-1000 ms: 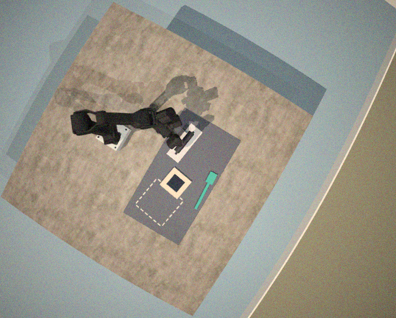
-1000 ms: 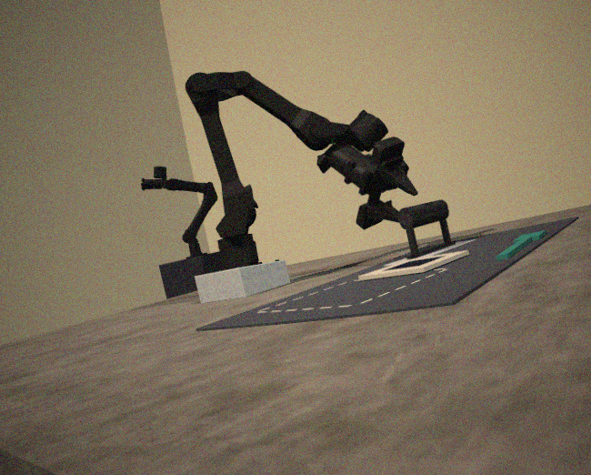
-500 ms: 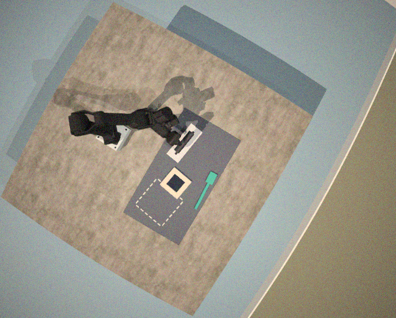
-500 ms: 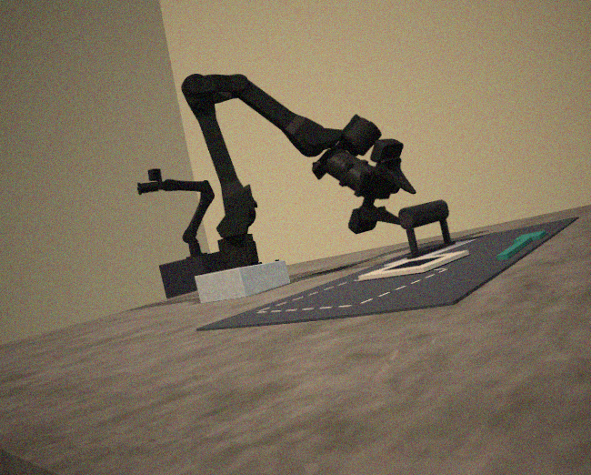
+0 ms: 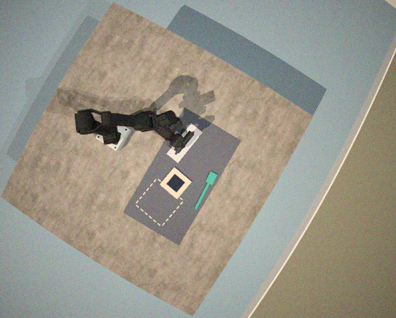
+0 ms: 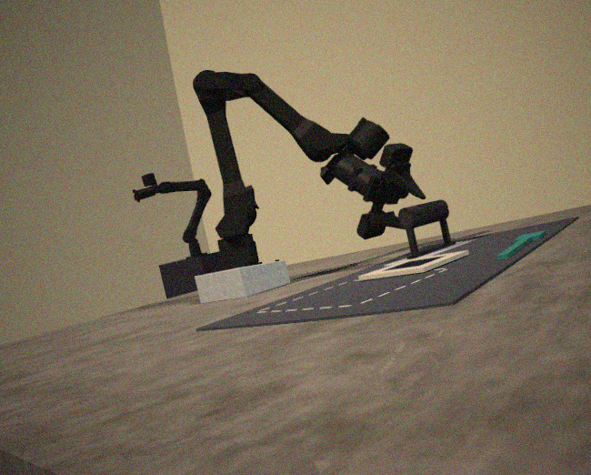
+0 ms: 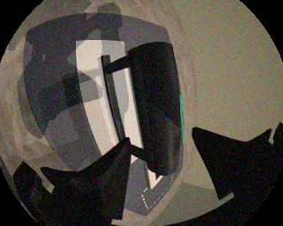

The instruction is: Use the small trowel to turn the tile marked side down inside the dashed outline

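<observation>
Gripper fingertips indistinct from above.

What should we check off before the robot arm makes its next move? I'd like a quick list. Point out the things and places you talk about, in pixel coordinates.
1. Fingers [image 5: 179,136] [image 6: 395,209] open: ok.
2. Fingers touching the raised dark handle [image 5: 186,141] [image 6: 424,213] [image 7: 158,109]: cannot tell; they are very near it.
3. Green paddle-shaped tool [image 5: 210,178] [image 6: 510,247] [image 7: 181,117] lying on the mat [image 5: 222,150] [image 6: 428,296] [image 7: 140,26]: ok.
4. Tile [image 5: 166,181] [image 6: 393,274] [image 7: 152,180] within the dashed outline [image 5: 161,225] [image 6: 314,308] [image 7: 147,209]: not ok; mostly outside, overlapping one corner.
5. Tile's dark square facing down: not ok; it faces up.
</observation>
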